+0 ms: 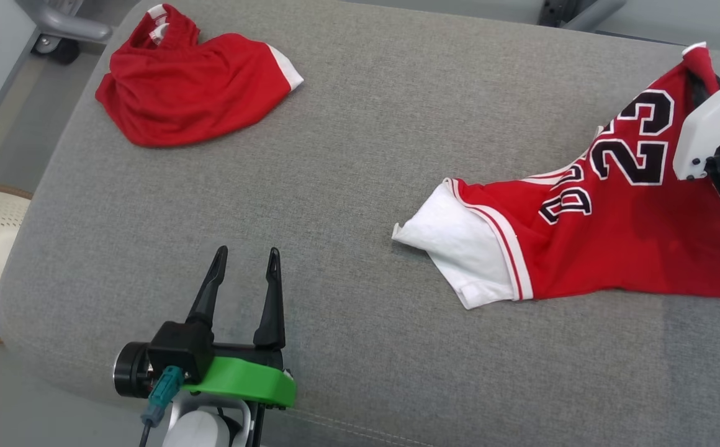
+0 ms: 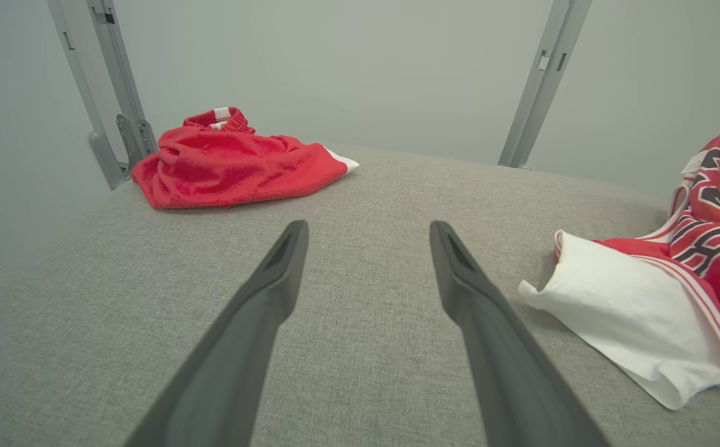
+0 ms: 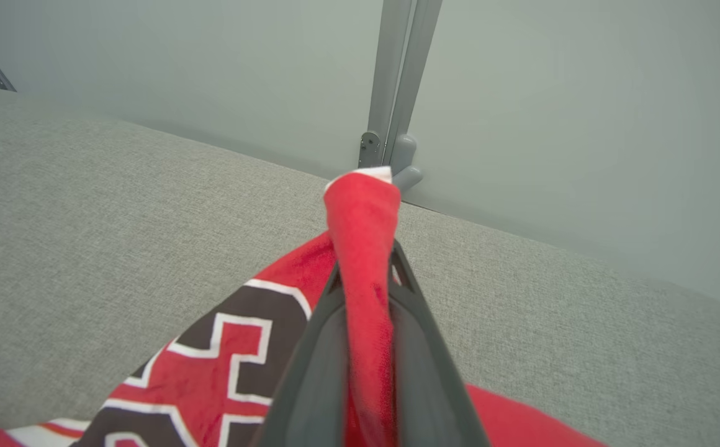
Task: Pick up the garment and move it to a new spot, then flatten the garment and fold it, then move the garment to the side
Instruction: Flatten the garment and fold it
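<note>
1. at 3 o'clock in the head view, on the grey padded surface point(image 1: 366, 155): red garment point(image 1: 614, 248) with a black "23", partly spread, upper end drawn up toward 2 o'clock.
2. pinched in the right claw point(image 3: 366, 273): a bunched red edge of that garment, white-trimmed tip poking past the fingertips, jaws nearly together on the cloth.
3. at the garment's 9 o'clock end, lying on the surface: its white flap point(image 1: 459, 248).
4. at 7 o'clock, by the near edge: left claw point(image 1: 247, 251), spread wide, gripping nothing, well apart from the garment.
5. at 11 o'clock: crumpled red shorts point(image 1: 192, 87) with white trim.
</note>
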Robot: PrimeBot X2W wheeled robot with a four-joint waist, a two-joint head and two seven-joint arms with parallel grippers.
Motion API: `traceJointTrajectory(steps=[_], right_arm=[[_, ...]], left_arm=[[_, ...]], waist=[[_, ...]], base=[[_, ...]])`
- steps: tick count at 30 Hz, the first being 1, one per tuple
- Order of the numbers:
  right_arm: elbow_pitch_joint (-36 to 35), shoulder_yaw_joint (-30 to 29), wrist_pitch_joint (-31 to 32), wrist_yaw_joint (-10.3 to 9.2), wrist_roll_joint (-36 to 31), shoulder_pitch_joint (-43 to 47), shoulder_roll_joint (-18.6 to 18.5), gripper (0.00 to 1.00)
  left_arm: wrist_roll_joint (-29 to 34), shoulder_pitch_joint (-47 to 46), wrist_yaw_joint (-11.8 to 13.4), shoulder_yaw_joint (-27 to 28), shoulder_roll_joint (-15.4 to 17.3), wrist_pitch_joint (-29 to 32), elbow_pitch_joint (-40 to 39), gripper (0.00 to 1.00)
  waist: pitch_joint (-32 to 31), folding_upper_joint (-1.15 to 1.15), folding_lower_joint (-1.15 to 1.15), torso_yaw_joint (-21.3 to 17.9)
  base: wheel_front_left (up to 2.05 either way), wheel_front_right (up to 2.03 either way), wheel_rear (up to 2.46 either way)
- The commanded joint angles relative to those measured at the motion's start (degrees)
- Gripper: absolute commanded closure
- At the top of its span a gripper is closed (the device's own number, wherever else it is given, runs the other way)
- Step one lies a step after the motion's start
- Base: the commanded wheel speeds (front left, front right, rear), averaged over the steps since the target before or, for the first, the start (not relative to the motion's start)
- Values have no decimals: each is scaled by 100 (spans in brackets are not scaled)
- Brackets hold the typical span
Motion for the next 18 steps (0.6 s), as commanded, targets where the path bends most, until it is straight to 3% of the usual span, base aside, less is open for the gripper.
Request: traceJointTrajectory(steps=[1, 5, 6, 7, 8, 13, 18], right_arm=[[121, 18, -132, -10, -129, -133, 11, 100], [684, -139, -515, -10, -486, -433, 111, 100], [843, -209, -600, -10, -570, -491, 161, 76], [992, -269, -686, -10, -657, -542, 206, 45], [1120, -317, -765, -10, -743, -579, 259, 0], [1470, -437, -1228, -10, -1020, -657, 465, 0], [1367, -212, -1484, -10, -1139, -561, 838, 0]], left_arm=[[-52, -80, -9, -14, 9, 0, 15, 0], [-67, -100, -10, -57, 9, 0, 29, 0], [-75, -107, -6, -70, 8, 0, 33, 0], [-81, -107, -2, -79, 8, 1, 37, 0], [-84, -104, 7, -82, 8, 1, 40, 0], [-70, 3, 58, -52, 8, 0, 49, 0], [-22, 89, 56, 8, 8, 0, 38, 0]], waist=[[34, 39, 0, 131], [77, 39, 0, 279], [82, 39, 0, 308], [82, 39, 0, 331], [79, 39, 0, 346], [-1, 39, 0, 294], [-121, 39, 0, 113]], base=[[0, 0, 0], [0, 0, 0], [0, 0, 0], [0, 0, 0], [0, 0, 0], [0, 0, 0], [0, 0, 0]])
